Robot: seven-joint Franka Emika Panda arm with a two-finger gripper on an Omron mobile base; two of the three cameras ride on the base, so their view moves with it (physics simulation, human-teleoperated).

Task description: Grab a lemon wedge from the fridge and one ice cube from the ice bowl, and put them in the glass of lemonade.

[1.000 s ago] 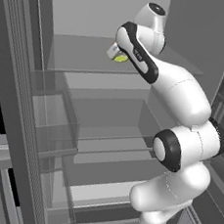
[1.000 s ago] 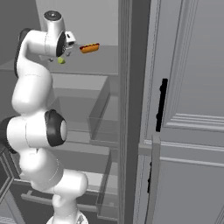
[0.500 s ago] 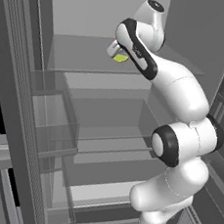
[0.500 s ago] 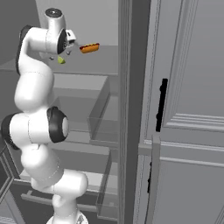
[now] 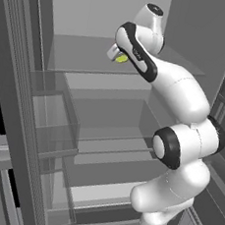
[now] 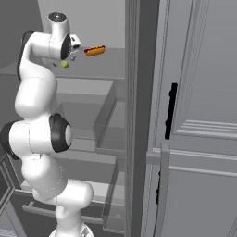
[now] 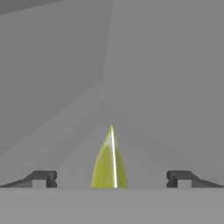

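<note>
end effector [image 7: 111, 179] open on the fridge [image 5: 58, 39] top shelf, straddling the wedge [image 7: 109, 164]; it has eased closer this last second, so closing comes next.

lemon wedge [image 7: 109, 162] base cut off, mostly in view just below gripper

Lemon wedge [image 7: 109, 162], hot dog [image 6: 94, 51] on fridge shelf [image 5: 80, 61]

Arm reaches into the open fridge [image 5: 53, 127], lemon wedge [image 5: 121, 58] beside its wrist on the upper shelf
</note>
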